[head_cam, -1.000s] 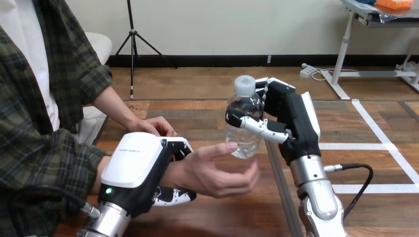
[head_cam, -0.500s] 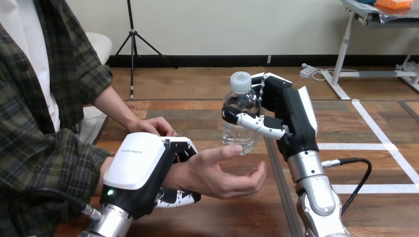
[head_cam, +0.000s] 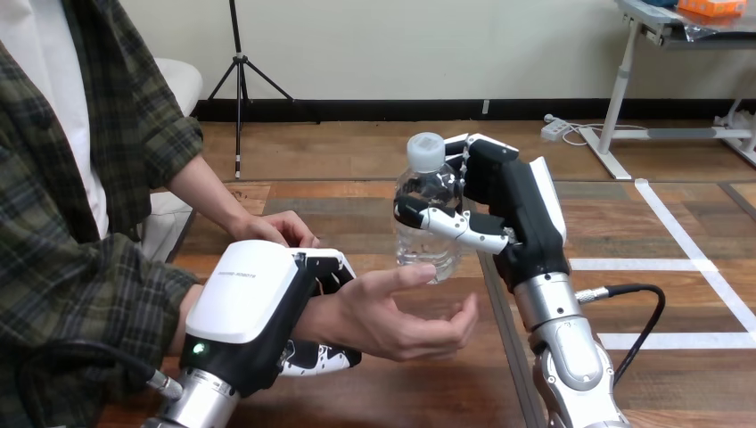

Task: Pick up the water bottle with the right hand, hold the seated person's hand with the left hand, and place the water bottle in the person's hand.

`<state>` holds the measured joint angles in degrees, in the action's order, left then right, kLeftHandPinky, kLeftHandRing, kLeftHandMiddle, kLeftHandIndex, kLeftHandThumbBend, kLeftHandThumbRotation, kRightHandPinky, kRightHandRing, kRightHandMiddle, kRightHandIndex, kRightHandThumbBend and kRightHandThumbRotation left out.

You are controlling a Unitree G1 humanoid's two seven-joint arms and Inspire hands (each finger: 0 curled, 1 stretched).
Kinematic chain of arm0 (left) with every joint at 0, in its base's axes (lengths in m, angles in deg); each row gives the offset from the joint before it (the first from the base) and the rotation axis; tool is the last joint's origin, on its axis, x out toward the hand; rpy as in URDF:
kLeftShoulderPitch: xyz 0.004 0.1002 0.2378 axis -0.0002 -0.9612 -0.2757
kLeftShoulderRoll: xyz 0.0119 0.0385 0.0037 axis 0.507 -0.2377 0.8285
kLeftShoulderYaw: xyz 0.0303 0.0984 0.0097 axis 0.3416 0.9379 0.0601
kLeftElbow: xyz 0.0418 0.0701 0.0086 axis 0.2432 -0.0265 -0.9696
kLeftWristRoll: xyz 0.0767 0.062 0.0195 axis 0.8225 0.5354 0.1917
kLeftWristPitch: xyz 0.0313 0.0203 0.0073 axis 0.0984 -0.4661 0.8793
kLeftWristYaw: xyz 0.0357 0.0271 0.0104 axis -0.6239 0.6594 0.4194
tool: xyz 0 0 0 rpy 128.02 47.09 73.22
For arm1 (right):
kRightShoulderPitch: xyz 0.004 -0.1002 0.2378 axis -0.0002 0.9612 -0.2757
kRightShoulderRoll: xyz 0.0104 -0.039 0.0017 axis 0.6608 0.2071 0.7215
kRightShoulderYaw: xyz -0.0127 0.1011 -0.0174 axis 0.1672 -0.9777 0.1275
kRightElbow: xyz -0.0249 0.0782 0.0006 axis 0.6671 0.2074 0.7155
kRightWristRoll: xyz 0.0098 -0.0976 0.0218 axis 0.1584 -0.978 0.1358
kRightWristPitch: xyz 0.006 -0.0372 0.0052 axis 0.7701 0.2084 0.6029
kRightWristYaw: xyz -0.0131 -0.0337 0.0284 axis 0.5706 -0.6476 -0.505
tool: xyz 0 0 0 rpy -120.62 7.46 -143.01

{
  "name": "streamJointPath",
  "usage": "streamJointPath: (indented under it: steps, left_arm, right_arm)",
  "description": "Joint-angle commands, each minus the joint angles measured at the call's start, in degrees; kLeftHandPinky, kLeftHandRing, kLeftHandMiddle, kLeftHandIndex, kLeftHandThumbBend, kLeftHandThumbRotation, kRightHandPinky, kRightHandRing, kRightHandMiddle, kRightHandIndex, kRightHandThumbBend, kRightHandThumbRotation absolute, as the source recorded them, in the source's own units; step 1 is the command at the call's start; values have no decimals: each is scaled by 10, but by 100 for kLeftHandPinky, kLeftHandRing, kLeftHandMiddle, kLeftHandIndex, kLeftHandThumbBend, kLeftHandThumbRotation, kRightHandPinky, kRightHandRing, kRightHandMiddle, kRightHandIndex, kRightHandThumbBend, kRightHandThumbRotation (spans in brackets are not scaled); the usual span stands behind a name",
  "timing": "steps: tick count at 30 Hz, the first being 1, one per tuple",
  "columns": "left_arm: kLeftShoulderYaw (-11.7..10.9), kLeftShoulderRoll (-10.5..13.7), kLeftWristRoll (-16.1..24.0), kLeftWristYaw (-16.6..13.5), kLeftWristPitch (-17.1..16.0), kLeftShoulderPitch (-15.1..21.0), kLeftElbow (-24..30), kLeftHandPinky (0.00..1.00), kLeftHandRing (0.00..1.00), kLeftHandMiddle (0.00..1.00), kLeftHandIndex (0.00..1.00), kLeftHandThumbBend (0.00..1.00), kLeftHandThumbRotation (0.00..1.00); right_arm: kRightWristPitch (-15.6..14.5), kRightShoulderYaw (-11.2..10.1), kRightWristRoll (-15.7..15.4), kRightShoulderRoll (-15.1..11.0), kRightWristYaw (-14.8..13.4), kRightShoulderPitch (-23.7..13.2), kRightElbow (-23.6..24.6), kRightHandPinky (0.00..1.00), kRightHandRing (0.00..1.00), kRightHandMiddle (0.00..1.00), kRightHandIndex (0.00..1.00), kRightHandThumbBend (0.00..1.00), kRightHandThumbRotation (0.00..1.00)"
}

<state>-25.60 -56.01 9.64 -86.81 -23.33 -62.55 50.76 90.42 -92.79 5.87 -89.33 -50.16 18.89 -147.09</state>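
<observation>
The right robot hand (head_cam: pixel 510 209), fingers and thumb wrapped round the clear white-capped plastic water bottle (head_cam: pixel 426 223), has edged it leftward over the person's upturned hand (head_cam: pixel 397 314), whose wrist the left robot hand (head_cam: pixel 250 308), its shell print unreadably small, clasps.

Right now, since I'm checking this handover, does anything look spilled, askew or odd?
Nothing stands out. The bottle is capped and near upright in the right hand, over the person's hand; the left hand grips that wrist.

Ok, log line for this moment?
stage: handover | right robot hand: shut on water bottle, upright | left robot hand: shut on person's wrist | person's hand: open, below bottle | released: no
</observation>
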Motion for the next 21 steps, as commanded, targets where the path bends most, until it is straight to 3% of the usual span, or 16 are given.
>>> streamJointPath:
  steps: [1, 21]
  left_arm:
    - [-10, -7, -5, -1, -7, 11, 23, 43, 47, 48, 47, 88, 0]
    - [-14, -9, -4, -7, -9, 10, 13, 43, 47, 48, 47, 89, 0]
  right_arm:
    - [17, -5, 18, 3, 10, -38, 18, 32, 38, 45, 48, 64, 0]
    - [17, -10, 46, 4, 33, -16, 36, 31, 37, 44, 48, 62, 0]
